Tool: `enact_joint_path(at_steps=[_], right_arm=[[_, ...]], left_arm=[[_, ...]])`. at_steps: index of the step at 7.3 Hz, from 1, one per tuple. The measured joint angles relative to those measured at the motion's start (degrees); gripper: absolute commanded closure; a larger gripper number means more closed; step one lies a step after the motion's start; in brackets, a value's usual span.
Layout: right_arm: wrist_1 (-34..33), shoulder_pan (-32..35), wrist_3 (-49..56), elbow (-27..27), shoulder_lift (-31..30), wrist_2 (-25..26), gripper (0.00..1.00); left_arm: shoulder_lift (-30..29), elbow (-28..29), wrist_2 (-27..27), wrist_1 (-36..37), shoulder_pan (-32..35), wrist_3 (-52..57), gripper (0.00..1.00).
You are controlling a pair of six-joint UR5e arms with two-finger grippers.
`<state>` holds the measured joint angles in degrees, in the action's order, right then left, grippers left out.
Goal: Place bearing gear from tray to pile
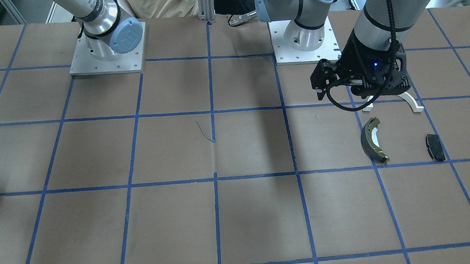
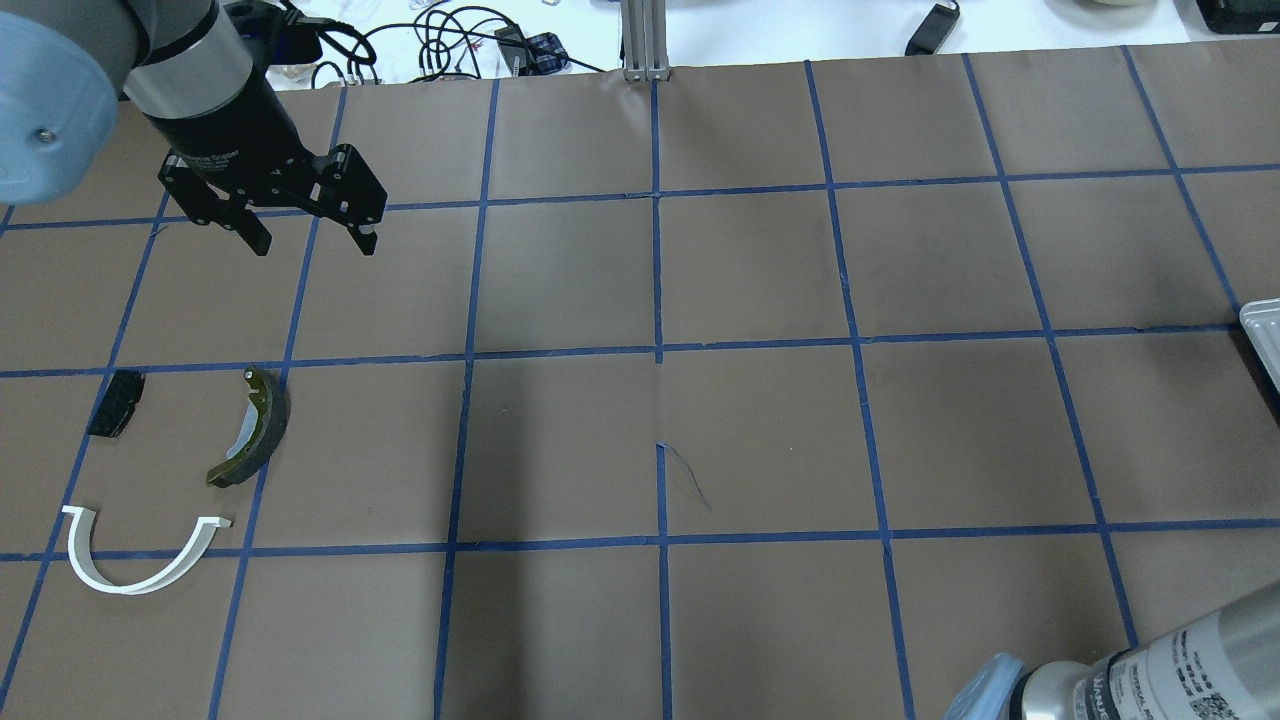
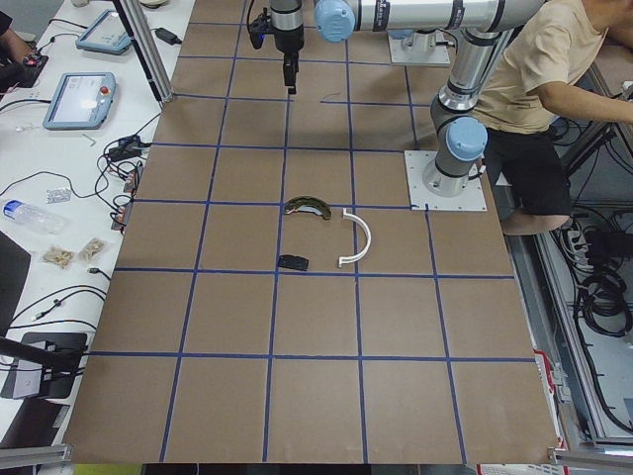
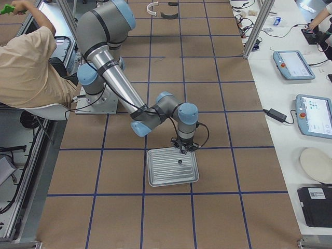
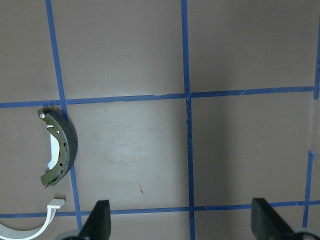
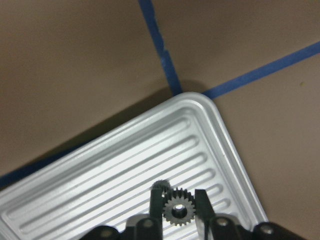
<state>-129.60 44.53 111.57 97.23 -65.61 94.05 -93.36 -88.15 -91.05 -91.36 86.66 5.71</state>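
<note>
A small toothed bearing gear (image 6: 176,207) sits between my right gripper's (image 6: 178,202) two fingertips, which are closed against its sides, just over the ribbed silvery tray (image 6: 220,120). The exterior right view shows this gripper (image 4: 182,150) above the tray (image 4: 161,174). The pile lies far off at the table's other end: an olive brake shoe (image 2: 255,430), a white arch piece (image 2: 130,580) and a black brake pad (image 2: 115,403). My left gripper (image 2: 312,243) hangs open and empty on the tray's side of the pile; its wrist view shows the brake shoe (image 5: 62,150) and the arch's end (image 5: 30,231).
Brown table with a blue tape grid. Only the tray's edge (image 2: 1262,330) shows at the overhead view's right side. Arm base plates (image 1: 107,58) stand at the robot's side. A person in a beige shirt (image 4: 31,67) sits beside the robot. Tablets and cables lie on the side bench (image 4: 293,65).
</note>
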Motion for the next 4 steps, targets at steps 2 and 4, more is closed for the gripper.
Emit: enact_joint_path(at_steps=[2,4], right_arm=[[0.43,7.99,-19.05,0.15,-1.27,-0.09,1.0],[0.37,19.18,-41.31,-0.38,-1.46,-0.77,1.0]], left_arm=[[0.07,0.0,-0.06,0.0,-0.02,0.0,0.0],[-0.03,0.09,0.2,0.38,0.01,0.0,0.0]])
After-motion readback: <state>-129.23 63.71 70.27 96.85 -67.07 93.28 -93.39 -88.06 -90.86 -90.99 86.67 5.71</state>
